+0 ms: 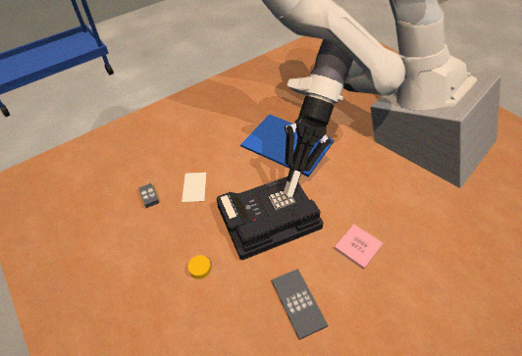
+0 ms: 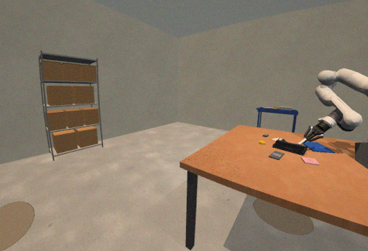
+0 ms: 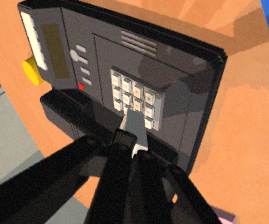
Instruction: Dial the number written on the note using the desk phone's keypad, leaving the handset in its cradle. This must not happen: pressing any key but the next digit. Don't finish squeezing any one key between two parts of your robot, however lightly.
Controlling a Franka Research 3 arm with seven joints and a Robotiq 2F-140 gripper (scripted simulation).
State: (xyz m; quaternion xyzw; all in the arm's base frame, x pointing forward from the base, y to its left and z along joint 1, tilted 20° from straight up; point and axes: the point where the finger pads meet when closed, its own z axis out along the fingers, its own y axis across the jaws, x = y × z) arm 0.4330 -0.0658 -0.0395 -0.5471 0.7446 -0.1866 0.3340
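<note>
A black desk phone [image 1: 269, 216] sits in the middle of the orange table, with a white keypad [image 1: 282, 200] on top and the handset [image 1: 280, 235] lying in its cradle along the front side. My gripper [image 1: 290, 190] is shut, its joined pale fingertips pointing down onto the back edge of the keypad. In the wrist view the fingertips [image 3: 132, 121] hover in front of the lower middle keys of the keypad [image 3: 136, 97]. The pink note [image 1: 358, 244] lies to the right of the phone; its digits are too small to read. The phone also shows in the exterior view [image 2: 290, 146].
A blue pad [image 1: 285, 142] lies behind the phone under my arm. A cream card [image 1: 194, 186], a small grey keypad device [image 1: 148, 194], a yellow disc [image 1: 199, 266] and a grey remote-like slab [image 1: 299, 303] lie around. My grey base block [image 1: 437, 130] stands right; a blue cart [image 1: 44, 52] stands off-table.
</note>
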